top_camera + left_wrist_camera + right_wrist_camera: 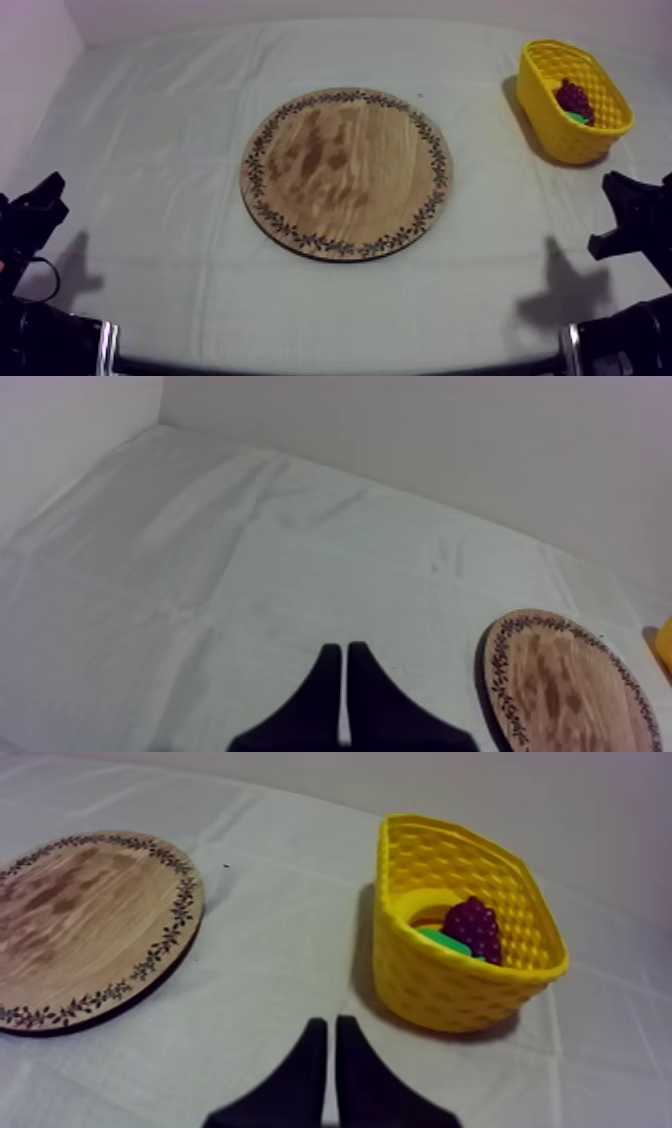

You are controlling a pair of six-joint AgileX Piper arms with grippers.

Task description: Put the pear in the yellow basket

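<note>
Grey-white, softly creased cloth over the counter (150,150), pale walls behind. Mid-counter lies the round wooden board (347,172): flat, blotchy brown grain, leaf-patterned rim. Well apart at far right stands the yellow basket (548,125), an oblong plastic lattice holding a knobbly purple bunch of grapes (574,98). Touching them inside is a smooth green piece (445,940), possibly the pear, cannot tell. Bare cloth between board and basket. On left gripper (345,648), black fingers pressed together in a narrow wedge beside the board. On right gripper (330,1022), likewise together, pointing toward the basket.
</note>
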